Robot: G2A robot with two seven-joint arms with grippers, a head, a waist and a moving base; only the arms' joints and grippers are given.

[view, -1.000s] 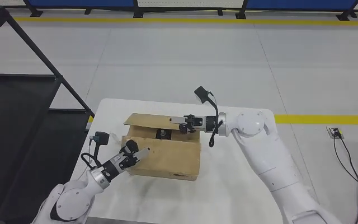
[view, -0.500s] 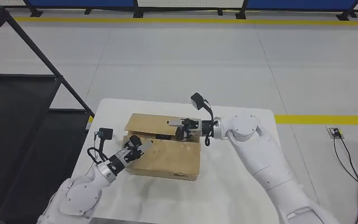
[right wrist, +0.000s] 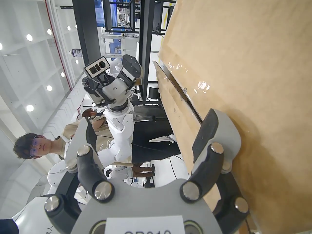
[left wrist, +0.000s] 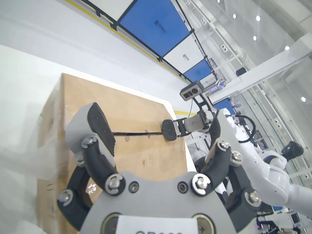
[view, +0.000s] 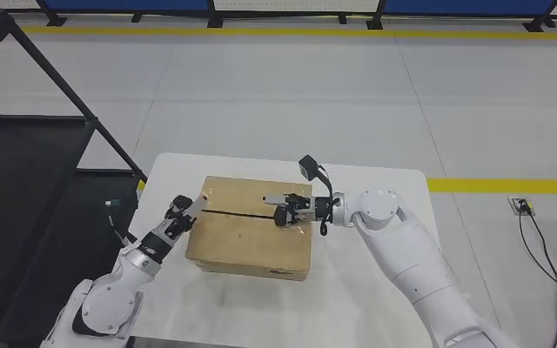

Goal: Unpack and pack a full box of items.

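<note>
The brown cardboard box [view: 252, 239] stands in the middle of the white table [view: 374, 287], both top flaps down, with a thin dark seam [view: 235, 210] between them. My left gripper [view: 184, 209] is open at the box's left end, level with the seam; in its own view the gripper [left wrist: 156, 120] straddles the box [left wrist: 136, 157]. My right gripper [view: 283, 210] lies open on the box top at the seam's right end. One of its fingers [right wrist: 212, 132] rests flat on the cardboard [right wrist: 243, 74] beside the seam.
A black metal frame with dark panels [view: 52, 183] stands close to the table's left side. Bare white table surface runs in front of the box and to its right [view: 365, 304].
The box's flaps were up and the inside showed; now both lie flat and the box is closed. My left gripper drew back to the left end, while the right came down onto the top.
</note>
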